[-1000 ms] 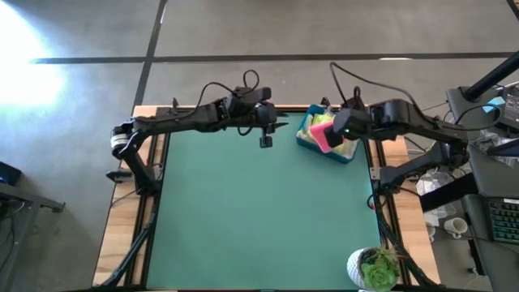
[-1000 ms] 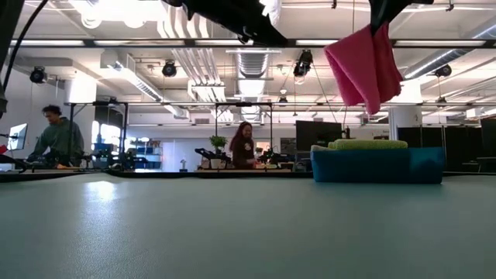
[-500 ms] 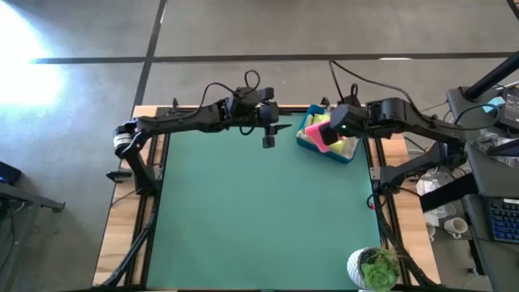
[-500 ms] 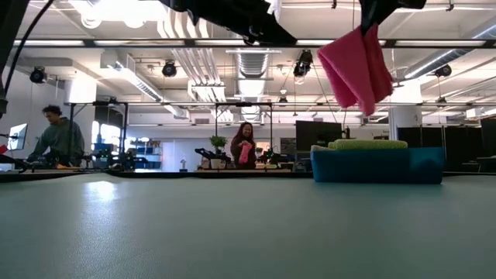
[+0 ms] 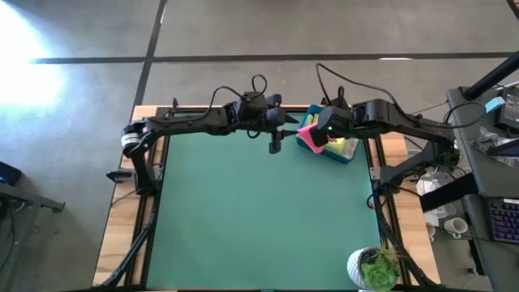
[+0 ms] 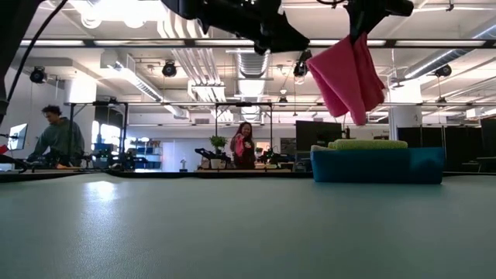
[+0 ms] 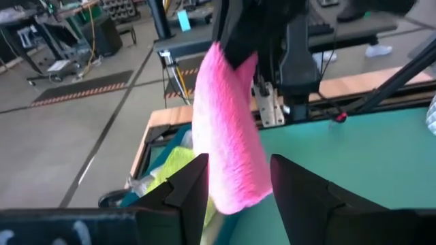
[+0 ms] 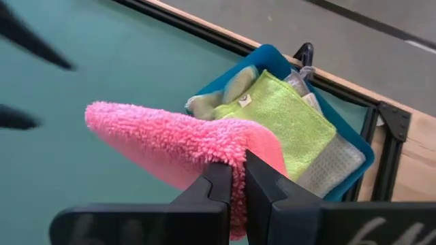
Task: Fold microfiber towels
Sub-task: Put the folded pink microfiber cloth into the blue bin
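Note:
My right gripper (image 8: 231,178) is shut on the hot pink towel (image 5: 308,135), which hangs in the air over the left end of the blue bin (image 6: 377,165). The towel also shows in the low view (image 6: 346,76). The lime green towel (image 8: 283,119) lies on top of the pile in the bin, with a light grey one (image 8: 335,163) under it and a pale green one (image 8: 228,87) beside it. My left gripper (image 7: 238,185) is open and just left of the pink towel (image 7: 228,139), pointing at it without touching it. My right gripper pinches a bunched upper part of the pink towel (image 8: 235,155) between its two fingers, coming from above. One layer or several, I cannot tell. The towel hangs slack below the fingers, its lower end (image 6: 358,116) clear of the bin and the table.
The blue bin (image 5: 342,156) stands at the table's far right corner. A potted plant (image 5: 375,268) stands at the near right corner. The green mat (image 5: 259,219) stretches over the rest of the table. People stand in the room beyond the far edge.
My right gripper has carried the pink towel toward the table's left, from over the bin's middle to its left end, the towel still hanging clear. My left gripper has moved toward the table's right, closer to the towel.

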